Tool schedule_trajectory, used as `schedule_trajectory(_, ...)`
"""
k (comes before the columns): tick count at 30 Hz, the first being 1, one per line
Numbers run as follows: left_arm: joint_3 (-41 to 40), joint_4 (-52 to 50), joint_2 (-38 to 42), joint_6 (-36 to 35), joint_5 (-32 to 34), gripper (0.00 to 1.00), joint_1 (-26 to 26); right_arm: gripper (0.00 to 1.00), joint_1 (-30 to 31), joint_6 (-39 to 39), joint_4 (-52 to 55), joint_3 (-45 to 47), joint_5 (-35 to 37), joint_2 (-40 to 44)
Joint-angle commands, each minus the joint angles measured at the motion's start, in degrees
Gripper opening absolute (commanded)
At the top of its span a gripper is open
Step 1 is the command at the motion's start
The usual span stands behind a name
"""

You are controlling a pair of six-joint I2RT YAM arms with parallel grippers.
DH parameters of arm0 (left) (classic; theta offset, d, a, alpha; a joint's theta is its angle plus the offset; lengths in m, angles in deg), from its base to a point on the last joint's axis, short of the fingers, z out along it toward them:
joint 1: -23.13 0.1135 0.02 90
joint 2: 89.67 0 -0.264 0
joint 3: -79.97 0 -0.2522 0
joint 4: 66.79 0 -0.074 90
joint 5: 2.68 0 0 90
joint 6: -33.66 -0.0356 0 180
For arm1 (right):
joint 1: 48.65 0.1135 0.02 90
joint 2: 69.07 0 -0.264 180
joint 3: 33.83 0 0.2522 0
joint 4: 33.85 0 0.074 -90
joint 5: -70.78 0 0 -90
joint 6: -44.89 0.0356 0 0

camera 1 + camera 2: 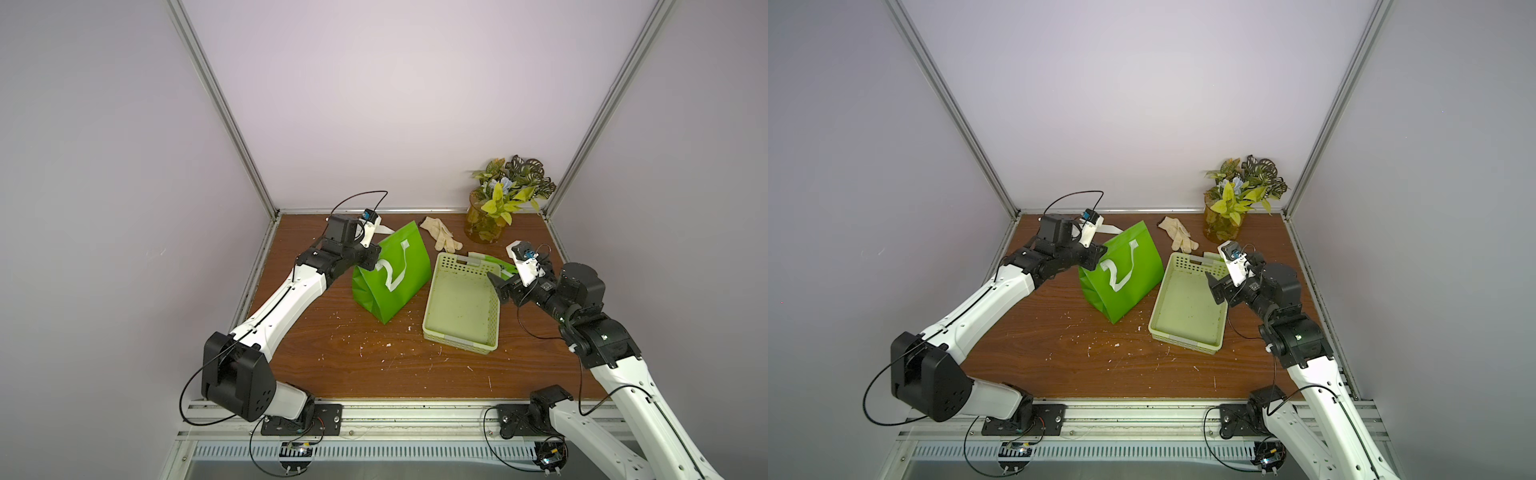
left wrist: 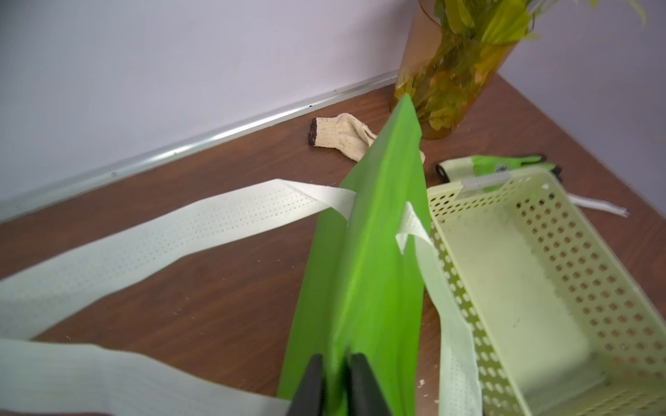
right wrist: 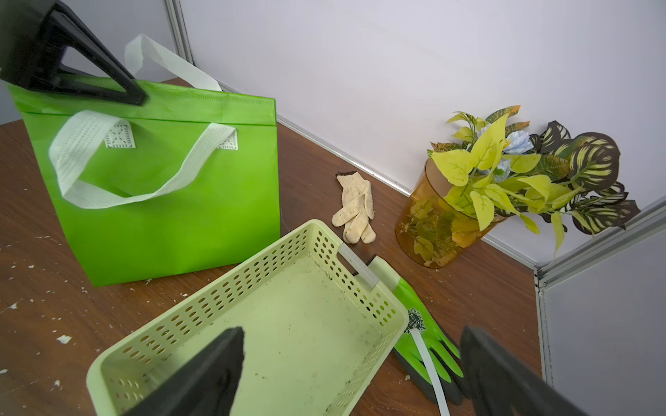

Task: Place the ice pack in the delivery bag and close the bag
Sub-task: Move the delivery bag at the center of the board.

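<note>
The delivery bag (image 1: 390, 278) (image 1: 1121, 274) stands upright on the wooden table, bright green with white strap handles, its top edges pressed together. My left gripper (image 1: 372, 258) (image 1: 1099, 254) (image 2: 335, 358) is shut on the bag's top edge at its left end; green fabric shows between the black fingers. In the right wrist view that gripper (image 3: 137, 95) bites the corner of the bag (image 3: 162, 201). My right gripper (image 1: 496, 286) (image 1: 1214, 286) (image 3: 353, 335) hangs open over the right rim of the basket, holding nothing. The ice pack is in none of the views.
A pale green perforated basket (image 1: 457, 340) (image 3: 216, 281) sits right of the bag, nothing in it. A beige glove (image 1: 440, 237) lies behind it, a green glove (image 3: 421, 335) at its far right corner. An amber vase of leaves (image 1: 486, 224) stands back right.
</note>
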Motion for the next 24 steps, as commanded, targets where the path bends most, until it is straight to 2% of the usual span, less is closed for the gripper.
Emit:
schedule_trajectory(1, 2.3, -1.1, 0.5, -0.9, 1.7, 0.0, -0.3, 0.99, 0.1, 1.4, -1.8, 0.8, 1.3, 0.4)
schedule_trajectory(5, 4.8, -1.1, 1.0, -1.9, 5.2, 0.0, 0.2, 0.99, 0.2, 1.6, -2.5, 1.7, 1.6, -0.2)
schedule_trajectory(14, 9.7, 1.0, -3.4, -2.4, 4.3, 0.0, 4.2, 0.99, 0.2, 1.4, -3.0, 3.0, 1.8, -0.7)
schedule_trajectory(24, 12.4, 6.8, -9.2, -3.8, 6.1, 0.0, 5.5, 0.99, 0.2, 1.0, -3.4, 3.8, 1.9, -1.6)
